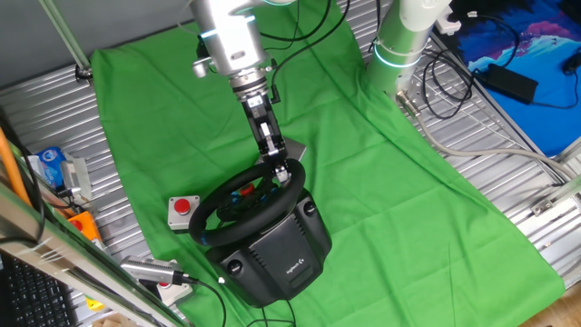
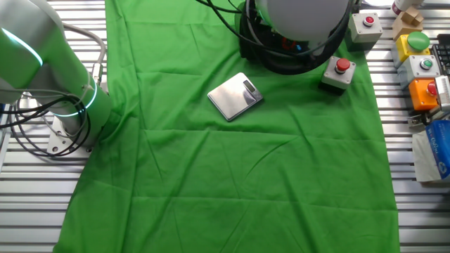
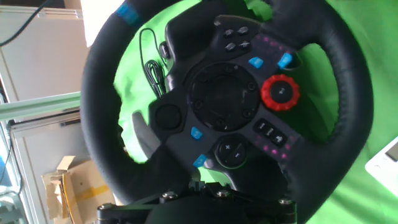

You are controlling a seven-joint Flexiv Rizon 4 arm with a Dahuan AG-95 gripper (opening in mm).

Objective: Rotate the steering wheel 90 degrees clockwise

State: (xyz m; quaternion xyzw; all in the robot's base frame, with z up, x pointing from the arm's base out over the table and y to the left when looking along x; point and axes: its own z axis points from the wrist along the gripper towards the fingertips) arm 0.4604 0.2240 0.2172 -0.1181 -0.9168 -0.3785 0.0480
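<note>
One round leather-look steering wheel [image 3: 224, 106] | gripper [image 1: 282, 169] at rim | jaw state unclear

One fixed view: set high, well back, looking down at a slant over the green cloth [image 1: 363, 173] on the tabletop [image 1: 508, 209], with the steering wheel [image 1: 252, 198] near the bottom edge and the arm's base [image 1: 399, 41] at the top.

The other fixed view: mounted high on the opposite side, facing almost straight down; wheel pushed to the top edge and largely hidden by the arm, base at the left.

Shared by both: cloth, silver scale [image 2: 235, 95], grey box with red button [image 2: 339, 72].

Hand view: very near, looking along the fingers onto the wheel's hub [image 3: 230, 102], filling nearly the whole picture.
</note>
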